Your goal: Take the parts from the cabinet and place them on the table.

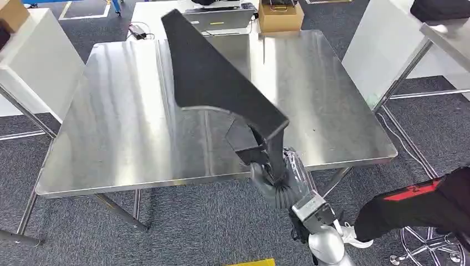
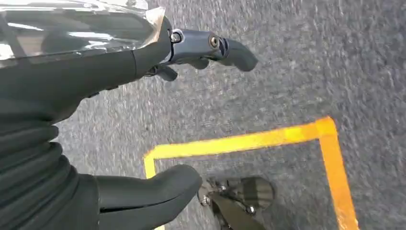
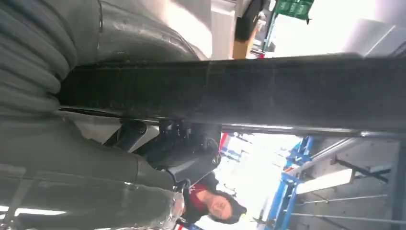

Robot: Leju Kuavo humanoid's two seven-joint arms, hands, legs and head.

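**Right hand held the black part over the table**

No brand, label or writing could be read on anything in view.

The right hand (image 1: 270, 172) gripped the part (image 1: 216, 83), a long black panel, by its narrow lower end. The part slanted up and away over the steel table (image 1: 111, 138), its far tip reaching toward the table's back edge; whether it touched the tabletop could not be told. In the right wrist view the part (image 3: 287, 91) ran as a dark bar across the frame, with the fingers (image 3: 186, 158) curled beneath it.

The left hand (image 2: 95, 143) hung over grey carpet (image 2: 287, 72), fingers apart and grasping nothing, above a corner of yellow floor tape (image 2: 268, 139).

Beyond the table stood a cardboard box (image 1: 280, 16) and a white bench (image 1: 166, 16). A person's leg (image 1: 415, 205) in black with a red stripe showed at the right, beside a chair base (image 1: 432, 244). White panels (image 1: 382, 50) flanked the table.
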